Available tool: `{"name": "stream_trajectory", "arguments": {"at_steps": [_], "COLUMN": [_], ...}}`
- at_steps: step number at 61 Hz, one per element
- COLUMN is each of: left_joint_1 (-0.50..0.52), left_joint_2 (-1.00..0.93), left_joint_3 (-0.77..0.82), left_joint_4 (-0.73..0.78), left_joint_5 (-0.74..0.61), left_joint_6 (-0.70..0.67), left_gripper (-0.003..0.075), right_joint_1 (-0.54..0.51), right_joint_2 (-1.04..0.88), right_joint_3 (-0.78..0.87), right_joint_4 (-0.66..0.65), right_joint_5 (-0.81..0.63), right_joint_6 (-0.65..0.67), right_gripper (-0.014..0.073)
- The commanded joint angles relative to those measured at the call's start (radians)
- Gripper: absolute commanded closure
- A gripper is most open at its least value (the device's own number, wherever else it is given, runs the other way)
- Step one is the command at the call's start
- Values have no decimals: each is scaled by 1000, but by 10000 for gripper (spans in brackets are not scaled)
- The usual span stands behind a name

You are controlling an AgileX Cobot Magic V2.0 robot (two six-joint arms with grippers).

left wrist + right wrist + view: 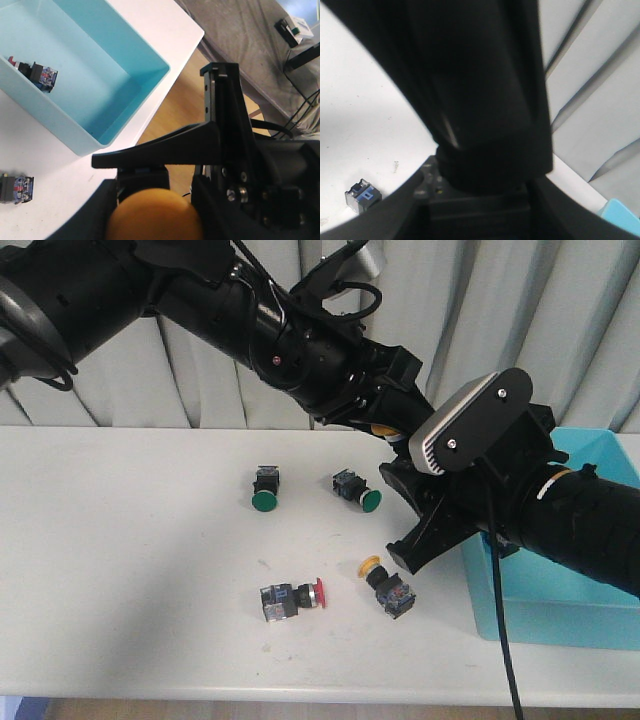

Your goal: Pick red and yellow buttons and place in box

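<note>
My left gripper (385, 426) hangs above the table's right middle, shut on a yellow button whose cap (155, 215) fills the gap between its jaws. The turquoise box (560, 590) stands at the right edge. In the left wrist view the box (50, 125) holds one red button (35, 72). On the table lie a red button (293, 598) and a yellow button (388, 585). My right gripper (388, 518) is shut on something, high above and right of that yellow button. In the right wrist view my left arm blocks most of the scene.
Two green buttons (265, 487) (356, 490) lie mid-table. One button body with its cap hidden shows in the left wrist view (15, 187) and one in the right wrist view (362, 195). My two arms cross closely near the box. Curtains hang behind.
</note>
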Motion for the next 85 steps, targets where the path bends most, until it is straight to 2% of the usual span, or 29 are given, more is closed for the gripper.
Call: {"name": "stream_trajectory", "arguments": {"at_steps": [1,4,15,24,34,39,45,61,68,75,81,85], "left_joint_1": [-10,-10,-10,-10,-10,-10,-10,-4,5,12,13,13], "left_joint_2": [-64,-64,-64,-64,-64,-64,-64,-64,-65,-86,-124,-144], "left_joint_3": [-26,-26,-26,-26,-26,-26,-26,-111,-203,-261,-258,-258], "left_joint_4": [-74,-74,-27,50,57,57,57,71,187,410,667,827], "left_joint_5": [5,-2,-40,-60,-103,-120,-132,-161,-160,-156,-159,-138], "left_joint_6": [-3,-3,9,9,9,9,9,42,59,8,-101,-162], "left_gripper": [713,703,623,487,308,246,211,219,253,345,470,586], "right_joint_1": [-5,-5,-5,-5,-5,-5,-5,-8,-8,-35,-114,-188], "right_joint_2": [-21,-21,-21,-21,-21,-21,-21,-16,-8,-5,-5,-5], "right_joint_3": [-27,-27,-27,-27,-27,-27,-27,-27,-27,-27,-27,-27], "right_joint_4": [25,36,50,50,49,49,49,49,47,47,67,111], "right_joint_5": [-77,-80,-79,-71,-59,-59,-55,-39,-39,-39,-39,-39], "right_joint_6": [10,10,8,8,7,7,7,7,6,0,11,26], "right_gripper": [580,608,599,596,593,591,589,583,582,580,577,576]}}
